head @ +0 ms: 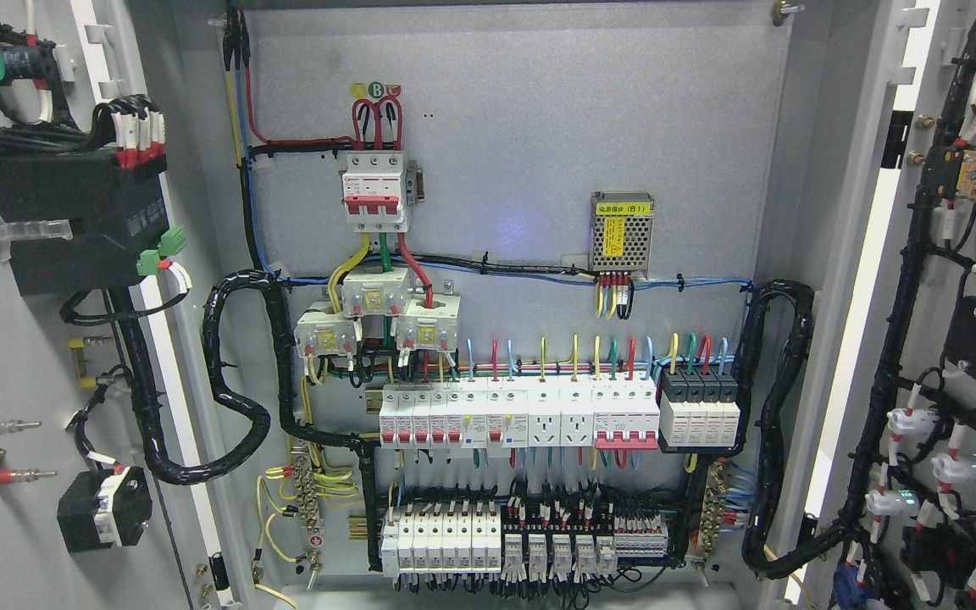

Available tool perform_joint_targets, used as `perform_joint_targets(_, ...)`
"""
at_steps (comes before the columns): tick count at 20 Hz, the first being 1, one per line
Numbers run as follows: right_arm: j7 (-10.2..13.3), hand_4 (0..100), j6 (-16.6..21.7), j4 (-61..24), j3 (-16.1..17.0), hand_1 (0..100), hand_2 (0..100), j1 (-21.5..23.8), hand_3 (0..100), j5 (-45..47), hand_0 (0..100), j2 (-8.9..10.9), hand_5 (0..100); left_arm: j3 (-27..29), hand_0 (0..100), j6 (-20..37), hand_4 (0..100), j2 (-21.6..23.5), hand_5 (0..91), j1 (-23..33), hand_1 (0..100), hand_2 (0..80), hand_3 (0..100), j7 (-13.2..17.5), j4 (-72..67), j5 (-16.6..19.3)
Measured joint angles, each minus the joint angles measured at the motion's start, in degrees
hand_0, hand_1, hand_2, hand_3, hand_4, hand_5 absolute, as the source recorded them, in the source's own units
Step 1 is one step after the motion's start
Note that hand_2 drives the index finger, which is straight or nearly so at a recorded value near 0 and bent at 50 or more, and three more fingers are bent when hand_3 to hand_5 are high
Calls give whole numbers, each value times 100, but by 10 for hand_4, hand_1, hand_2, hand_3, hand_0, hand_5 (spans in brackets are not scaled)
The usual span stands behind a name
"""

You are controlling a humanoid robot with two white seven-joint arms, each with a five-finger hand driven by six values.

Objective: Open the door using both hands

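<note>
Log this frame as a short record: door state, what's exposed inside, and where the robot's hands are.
left door: swung open, wiring on its inner face
right door: swung open, wired parts on its inner face
cabinet interior: back panel fully exposed
main breaker: upper left of panel
breaker row: mid panel
hands: neither in view

Left door (22, 356) swung left, right door (954, 339) right, backplate (522, 169) between

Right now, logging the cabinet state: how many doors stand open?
2: the left door swung out at the picture's left, the right door at its right, both showing wired inner faces. No robot hand shows.
</note>
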State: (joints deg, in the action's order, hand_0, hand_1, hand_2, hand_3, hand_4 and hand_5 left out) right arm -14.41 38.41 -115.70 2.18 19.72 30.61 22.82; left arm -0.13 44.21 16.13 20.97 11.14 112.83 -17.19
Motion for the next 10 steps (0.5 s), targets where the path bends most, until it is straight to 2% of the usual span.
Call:
perform_joint_targets(4,-186,0,0,62,51,0,0,23,0,71,0,67,0,71,0,1,43,44,0,41,0,0,0,7,-9,-122)
perform_joint_targets(10,-246,0,-24,149,132,0,0,76,0,292,0,155,0,212,0,1,42,102,0,67,0,0,0,32,-25,-329)
